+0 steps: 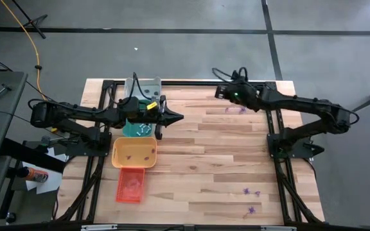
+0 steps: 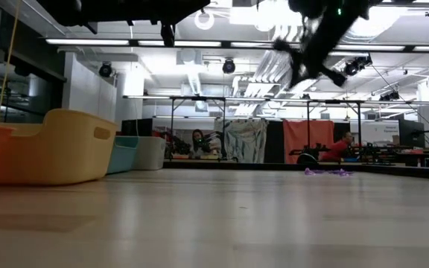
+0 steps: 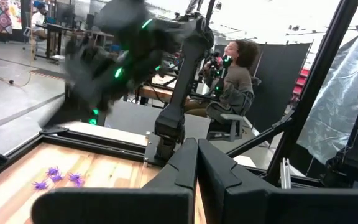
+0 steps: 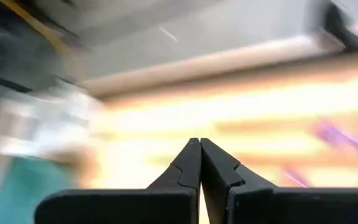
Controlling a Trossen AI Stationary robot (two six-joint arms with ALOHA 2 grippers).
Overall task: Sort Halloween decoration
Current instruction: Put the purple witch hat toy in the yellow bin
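Small purple trinkets lie on the wooden table in two groups. One group [image 1: 236, 109] is at the far right, also seen in the left wrist view [image 3: 58, 177] and the low view [image 2: 326, 172]. The other group [image 1: 252, 199] is near the front right. More trinkets lie in the yellow tray [image 1: 134, 153] and the teal tray [image 1: 139, 128]. My left gripper [image 1: 180, 117] is shut and raised just right of the teal tray; nothing shows between its fingers [image 3: 197, 149]. My right gripper [image 1: 217, 92] is shut, raised near the far edge, just left of the far trinket group; its wrist view [image 4: 200, 146] is blurred.
Four trays stand in a row at the left: grey [image 1: 143, 86] at the far edge, then teal, yellow and orange [image 1: 130, 185] toward the near edge. The middle of the table is bare wood. People sit in the room beyond the table.
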